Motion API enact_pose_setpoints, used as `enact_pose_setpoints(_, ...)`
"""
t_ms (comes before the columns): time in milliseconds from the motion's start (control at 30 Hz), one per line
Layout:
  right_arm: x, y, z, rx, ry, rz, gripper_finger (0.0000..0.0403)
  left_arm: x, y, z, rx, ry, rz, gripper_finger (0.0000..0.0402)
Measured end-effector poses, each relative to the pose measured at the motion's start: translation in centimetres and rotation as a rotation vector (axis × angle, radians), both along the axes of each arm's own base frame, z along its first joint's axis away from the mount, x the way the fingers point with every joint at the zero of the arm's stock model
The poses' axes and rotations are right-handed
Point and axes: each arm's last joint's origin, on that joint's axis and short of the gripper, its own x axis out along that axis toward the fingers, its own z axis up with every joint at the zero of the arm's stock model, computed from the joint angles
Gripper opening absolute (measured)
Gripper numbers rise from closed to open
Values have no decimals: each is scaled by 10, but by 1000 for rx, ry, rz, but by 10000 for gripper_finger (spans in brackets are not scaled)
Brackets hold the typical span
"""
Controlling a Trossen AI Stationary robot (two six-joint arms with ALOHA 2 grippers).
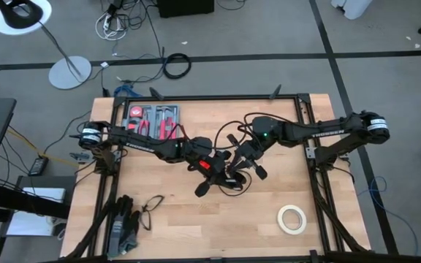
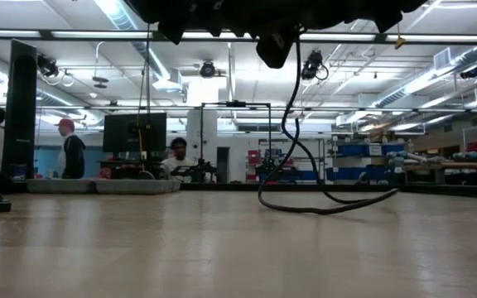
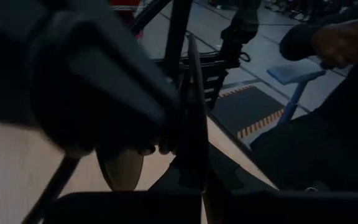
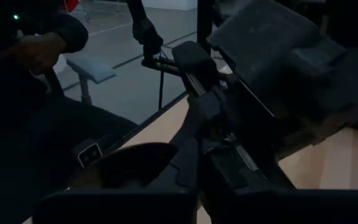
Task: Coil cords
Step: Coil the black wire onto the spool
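Observation:
A thin black cord (image 1: 234, 184) hangs in the air at the middle of the table. In the low view the cord (image 2: 292, 124) drops from the dark grippers above, and its lower loop (image 2: 330, 205) rests on the wood. My left gripper (image 1: 221, 169) comes in from the table's left and is shut. My right gripper (image 1: 241, 162) comes from the right and stands tip to tip with it. Each wrist view is largely filled by the other gripper's dark body. My left gripper is shut at the spot the cord hangs from, above the table's middle. The two grippers' bodies hide the place of contact, so the part held cannot be told. The cord hangs slack below, and its lower loop (image 1: 229, 188) lies on the table.
A tray of red-handled tools (image 1: 152, 117) stands at the far left. A cream tape roll (image 1: 291, 219) lies near the right front. Dark gloves (image 1: 123, 226) and glasses (image 1: 150, 208) lie near the left front. People (image 2: 71, 153) are in the room behind the table.

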Motion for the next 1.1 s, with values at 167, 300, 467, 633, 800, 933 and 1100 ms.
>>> enact_pose_setpoints(167, 2, 0, -2, -6, -10, -7, 28, 0, -1, 0, 27, -15, -15, 0)
enact_pose_setpoints(300, 3, -3, -2, -3, -8, -21, 39, 0, -3, 2, 33, -52, -45, 0)
enact_pose_setpoints(467, 3, -6, -2, 10, -2, -30, 58, 0, -3, 2, 33, -54, -55, 0)
enact_pose_setpoints(633, 3, -6, -2, 15, 5, -31, 73, 0, -3, 2, 47, -67, -64, 0)
enact_pose_setpoints(800, 1, -10, -2, 19, 29, -51, 77, 0, -4, 4, 35, -86, -99, 0)
enact_pose_setpoints(933, 0, -10, -2, 31, 37, -60, 77, -1, -4, 4, 35, -84, -102, 0)
enact_pose_setpoints(1100, -4, -10, 2, 25, 39, -79, 77, 0, -5, 6, 43, -102, -105, 0)
